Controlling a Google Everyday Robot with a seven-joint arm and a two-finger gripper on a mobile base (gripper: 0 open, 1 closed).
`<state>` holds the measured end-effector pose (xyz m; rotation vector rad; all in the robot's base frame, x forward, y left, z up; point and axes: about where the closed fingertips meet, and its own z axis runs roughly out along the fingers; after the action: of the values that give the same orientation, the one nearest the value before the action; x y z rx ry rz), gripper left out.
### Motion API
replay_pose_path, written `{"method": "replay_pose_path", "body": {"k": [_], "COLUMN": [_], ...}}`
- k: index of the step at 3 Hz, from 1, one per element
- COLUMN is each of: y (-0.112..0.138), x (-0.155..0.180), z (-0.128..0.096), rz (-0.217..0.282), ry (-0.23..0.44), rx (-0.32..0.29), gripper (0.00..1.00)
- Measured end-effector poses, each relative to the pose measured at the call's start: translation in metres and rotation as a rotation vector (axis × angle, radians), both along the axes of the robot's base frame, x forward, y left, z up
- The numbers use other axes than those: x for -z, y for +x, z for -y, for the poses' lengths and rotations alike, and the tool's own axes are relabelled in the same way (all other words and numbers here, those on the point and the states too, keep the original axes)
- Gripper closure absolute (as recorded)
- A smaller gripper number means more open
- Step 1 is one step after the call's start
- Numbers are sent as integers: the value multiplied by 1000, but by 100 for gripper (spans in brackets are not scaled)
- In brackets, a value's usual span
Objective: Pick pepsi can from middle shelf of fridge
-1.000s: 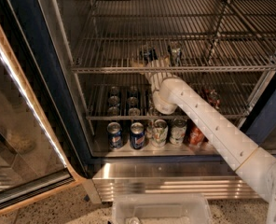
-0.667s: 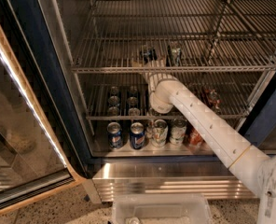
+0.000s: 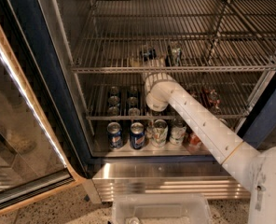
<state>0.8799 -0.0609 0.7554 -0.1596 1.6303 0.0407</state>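
The gripper (image 3: 150, 63) has stayed at about the same height at the middle shelf (image 3: 105, 70) of the fridge (image 3: 44, 78). It now meets the pepsi can (image 3: 147, 52), which stands well back on the shelf. The gripper is open. I judge the grasp imminent.

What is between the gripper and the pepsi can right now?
Nothing shows in the camera view: the gripper sits at the middle shelf, right before the pepsi can.
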Motion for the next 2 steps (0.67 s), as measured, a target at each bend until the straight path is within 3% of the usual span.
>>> {"method": "replay_pose_path", "body": {"k": [1,2], "y": [3,6], "x": [2,4], "z": [2,6], "rz": [1,1], "ry": [-19,-30], "rx": [30,61], "gripper": [22,36]}}
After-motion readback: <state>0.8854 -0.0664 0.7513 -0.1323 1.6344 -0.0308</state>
